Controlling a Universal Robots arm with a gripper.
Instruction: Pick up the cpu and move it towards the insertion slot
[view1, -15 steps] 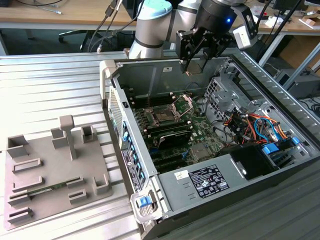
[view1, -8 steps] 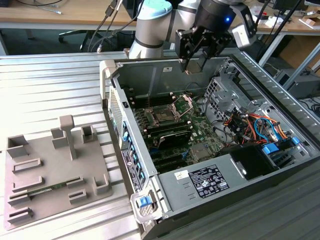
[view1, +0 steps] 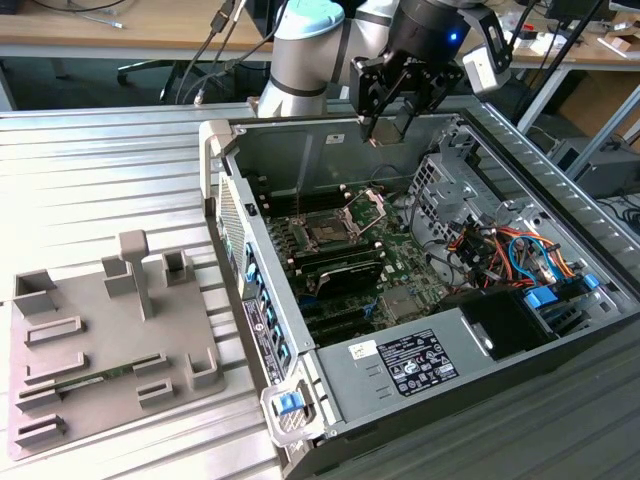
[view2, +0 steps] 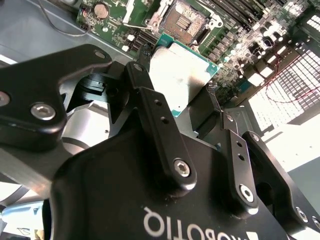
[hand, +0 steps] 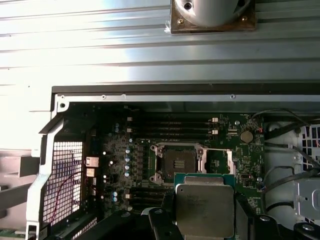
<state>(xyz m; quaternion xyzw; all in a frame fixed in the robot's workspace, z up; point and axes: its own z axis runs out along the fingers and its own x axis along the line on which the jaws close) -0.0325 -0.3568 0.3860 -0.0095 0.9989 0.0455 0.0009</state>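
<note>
My gripper (view1: 388, 128) hangs above the open computer case, shut on the cpu (view1: 384, 131). In both wrist views the cpu (hand: 205, 206) (view2: 181, 75) is a flat silvery square with a thin green rim, pinched at two opposite edges by the black fingers (view2: 150, 107). The insertion slot (view1: 326, 236) is a dark square socket on the green motherboard, with its metal bracket (view1: 366, 207) raised. In the first wrist view the slot (hand: 176, 163) lies just beyond the held chip. In the second wrist view the slot (view2: 183, 20) is also close past the chip's edge.
The case walls (view1: 232, 215) ring the motherboard. A drive cage (view1: 440, 185), coloured cables (view1: 510, 250) and a power supply (view1: 420, 365) crowd the exterior view's right. A grey fixture plate (view1: 100, 330) with a green memory stick (view1: 100, 378) lies on the ribbed table at the exterior view's left.
</note>
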